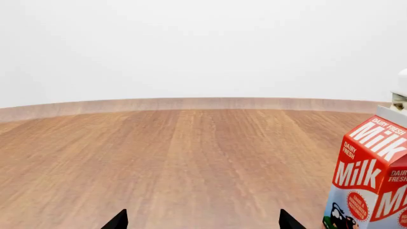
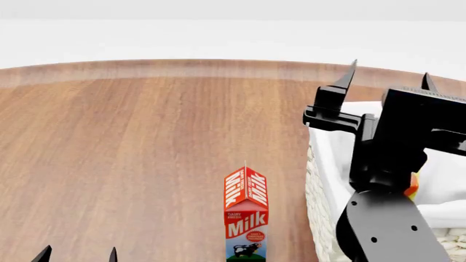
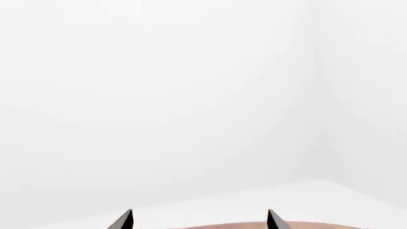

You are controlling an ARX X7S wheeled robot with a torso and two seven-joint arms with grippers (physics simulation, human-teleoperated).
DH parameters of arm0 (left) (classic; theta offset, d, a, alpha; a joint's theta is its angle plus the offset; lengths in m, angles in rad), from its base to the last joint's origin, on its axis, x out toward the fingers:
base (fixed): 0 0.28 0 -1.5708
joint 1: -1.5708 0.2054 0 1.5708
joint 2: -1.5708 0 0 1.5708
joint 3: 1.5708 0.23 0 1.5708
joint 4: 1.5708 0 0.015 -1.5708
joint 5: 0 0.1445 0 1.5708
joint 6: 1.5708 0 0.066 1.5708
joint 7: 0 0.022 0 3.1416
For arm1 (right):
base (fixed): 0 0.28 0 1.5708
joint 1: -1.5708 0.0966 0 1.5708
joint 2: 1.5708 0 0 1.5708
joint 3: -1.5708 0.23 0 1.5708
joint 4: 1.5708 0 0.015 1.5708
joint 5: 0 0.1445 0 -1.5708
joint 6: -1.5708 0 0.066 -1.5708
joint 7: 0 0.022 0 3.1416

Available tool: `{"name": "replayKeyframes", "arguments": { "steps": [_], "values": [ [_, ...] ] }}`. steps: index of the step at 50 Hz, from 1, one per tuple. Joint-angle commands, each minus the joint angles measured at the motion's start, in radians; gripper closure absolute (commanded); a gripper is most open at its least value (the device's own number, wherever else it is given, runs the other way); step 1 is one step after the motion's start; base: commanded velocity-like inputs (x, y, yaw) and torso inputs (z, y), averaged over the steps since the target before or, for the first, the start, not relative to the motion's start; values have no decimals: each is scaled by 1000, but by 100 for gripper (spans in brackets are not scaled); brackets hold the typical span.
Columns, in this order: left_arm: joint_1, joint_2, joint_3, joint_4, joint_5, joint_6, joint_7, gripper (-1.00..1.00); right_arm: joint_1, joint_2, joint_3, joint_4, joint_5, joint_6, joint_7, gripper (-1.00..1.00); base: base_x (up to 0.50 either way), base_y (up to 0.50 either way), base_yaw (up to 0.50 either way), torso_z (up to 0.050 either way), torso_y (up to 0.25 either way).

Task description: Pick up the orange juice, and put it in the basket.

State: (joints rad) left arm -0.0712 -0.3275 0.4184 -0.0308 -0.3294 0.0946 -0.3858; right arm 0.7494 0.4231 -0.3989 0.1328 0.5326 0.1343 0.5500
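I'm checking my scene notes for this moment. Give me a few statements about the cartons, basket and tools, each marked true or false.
1. The red-and-white milk carton stands upright on the brown wooden table. True.
2. The right tool grips the milk carton. False: it is open and raised above the cream-white woven wicker basket.
3. The basket sits to the carton's right in the head view. True.
4. The left tool is shut on a carton. False: its fingers are apart and hold nothing.
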Motion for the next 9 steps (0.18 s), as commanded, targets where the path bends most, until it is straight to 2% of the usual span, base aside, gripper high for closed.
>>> {"name": "replayKeyframes", "arguments": {
  "steps": [1, 9],
  "values": [
    [-1, -1, 2, 0, -1, 1, -2, -100, -28, 29, -8, -131, 9, 29, 23, -100, 0, 0, 0, 0, 0],
    [-1, -2, 4, 0, -2, 1, -3, -100, -42, 39, -23, -190, -4, 33, 32, -100, 0, 0, 0, 0, 0]
  ]
}}
